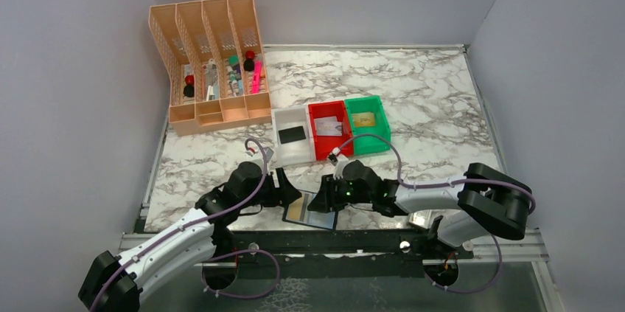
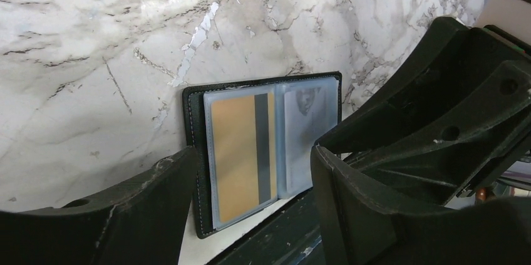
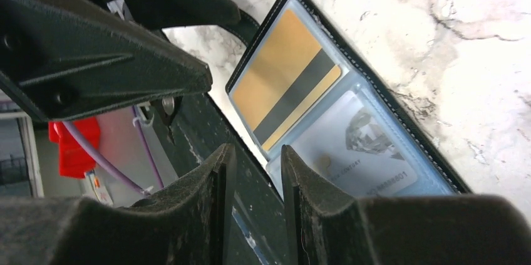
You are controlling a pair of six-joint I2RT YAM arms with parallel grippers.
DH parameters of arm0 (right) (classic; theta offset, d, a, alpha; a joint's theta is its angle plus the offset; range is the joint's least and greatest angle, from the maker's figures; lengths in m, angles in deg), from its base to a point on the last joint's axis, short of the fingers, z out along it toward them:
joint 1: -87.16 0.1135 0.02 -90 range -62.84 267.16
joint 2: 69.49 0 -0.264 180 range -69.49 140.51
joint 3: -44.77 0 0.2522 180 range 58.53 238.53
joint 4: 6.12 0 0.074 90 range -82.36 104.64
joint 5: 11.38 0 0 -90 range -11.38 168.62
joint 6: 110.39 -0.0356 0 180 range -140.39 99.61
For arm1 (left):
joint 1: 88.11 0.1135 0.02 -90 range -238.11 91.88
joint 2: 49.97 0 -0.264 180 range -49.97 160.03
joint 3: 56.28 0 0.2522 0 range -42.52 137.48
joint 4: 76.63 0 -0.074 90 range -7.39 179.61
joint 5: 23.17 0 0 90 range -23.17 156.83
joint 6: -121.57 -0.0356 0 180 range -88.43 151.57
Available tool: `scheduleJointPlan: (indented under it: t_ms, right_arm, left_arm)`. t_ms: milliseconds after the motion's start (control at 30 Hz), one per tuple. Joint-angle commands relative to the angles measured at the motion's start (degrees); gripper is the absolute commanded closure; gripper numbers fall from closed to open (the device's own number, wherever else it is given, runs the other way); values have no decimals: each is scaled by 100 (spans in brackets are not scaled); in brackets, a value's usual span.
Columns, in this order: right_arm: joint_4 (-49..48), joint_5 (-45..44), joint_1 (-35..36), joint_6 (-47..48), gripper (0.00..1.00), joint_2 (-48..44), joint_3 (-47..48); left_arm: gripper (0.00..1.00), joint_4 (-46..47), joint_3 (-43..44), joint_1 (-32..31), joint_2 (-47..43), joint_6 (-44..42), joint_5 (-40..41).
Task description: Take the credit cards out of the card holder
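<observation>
Card holder (image 2: 194, 152) open, gold card (image 3: 282, 74) showing.
Your left gripper (image 2: 250, 152) stands wide apart near it; your right gripper (image 3: 253, 149) is only a little apart, holding nothing.

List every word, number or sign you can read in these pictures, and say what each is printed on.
Grey card in the card holder: two short lines of print beside a picture, too blurred to quote.
Gold card: a dark stripe only, no text visible.
White card in the red bin: marks too small to read.
Yellowish card in the green bin: too small to read.
</observation>
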Motion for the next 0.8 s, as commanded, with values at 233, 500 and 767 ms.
scheduleJointPlan:
  t_ms: [233, 500, 767]
  right_arm:
    - [-677, 89, 49, -620, 64, 843, 209]
    - [-688, -40, 49, -995, 65, 1318, 249]
    - [-861, -83, 45, -1342, 66, 1525, 253]
  left_arm:
    - [35, 344, -62, -80, 390, -159, -211]
    - [41, 420, -266, -189, 508, -137, -168]
    - [58, 636, -396, -309, 418, -111, -428]
